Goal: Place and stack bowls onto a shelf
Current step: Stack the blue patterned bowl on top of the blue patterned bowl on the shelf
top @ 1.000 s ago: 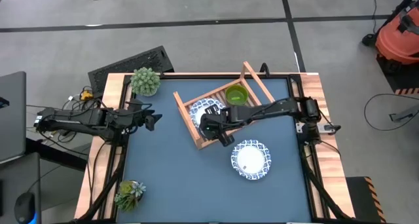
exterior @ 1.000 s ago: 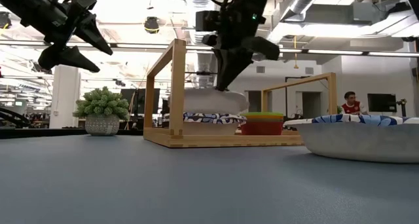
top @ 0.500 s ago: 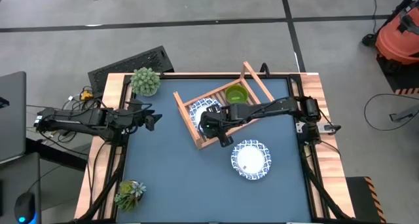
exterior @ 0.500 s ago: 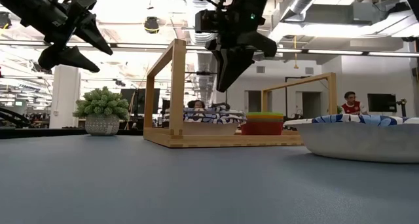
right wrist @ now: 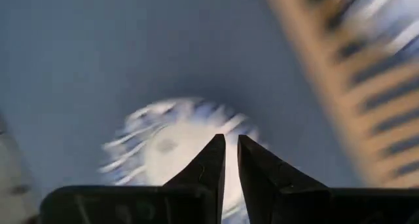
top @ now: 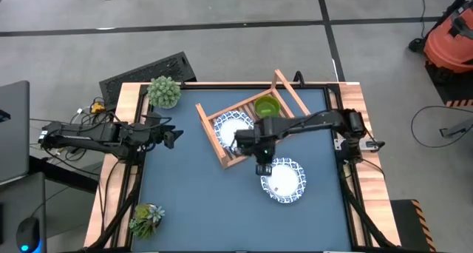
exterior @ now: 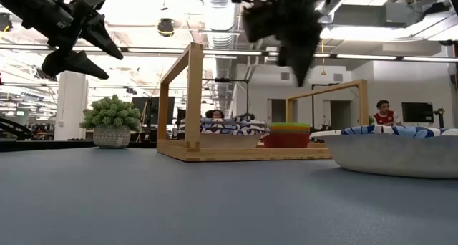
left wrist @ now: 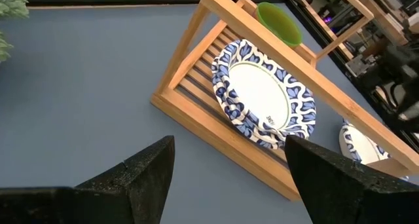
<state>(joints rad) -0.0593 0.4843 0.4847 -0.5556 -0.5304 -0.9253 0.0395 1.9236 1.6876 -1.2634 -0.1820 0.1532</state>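
- The right gripper (top: 263,166) hangs just above the near rim of the loose white bowl (top: 281,180) on the mat, its fingers (right wrist: 211,164) nearly together with only a thin slit between them and nothing held.
- That bowl sits on the blue table (top: 185,201) just in front of the shelf (top: 222,155), apart from it.
- A second white bowl (left wrist: 264,96) already lies on the shelf slats at the left-arm end; the green bowl (top: 267,106) sits farther along, stacked on a reddish one (exterior: 288,140) as the low view shows.
- The loose bowl looks thin-walled, light and rigid, probably smooth and a bit slippery. I'd take it by the patterned rim, one finger inside and one out; a grip across the whole width won't work with jaws this narrow.
- Being light, it may tip or swing when lifted by one edge, so a firm pinch matters.
- The fingers would have to spread first to get over the rim.
- In the way: the shelf's low front edge stands between the bowl and the slats, so it must go over that.
- The left gripper (top: 171,134) waits partly open and empty at the table's left edge, well clear.
- Two potted plants (top: 164,92) (top: 146,217) and a computer mouse sit off to the left side, no obstacle.
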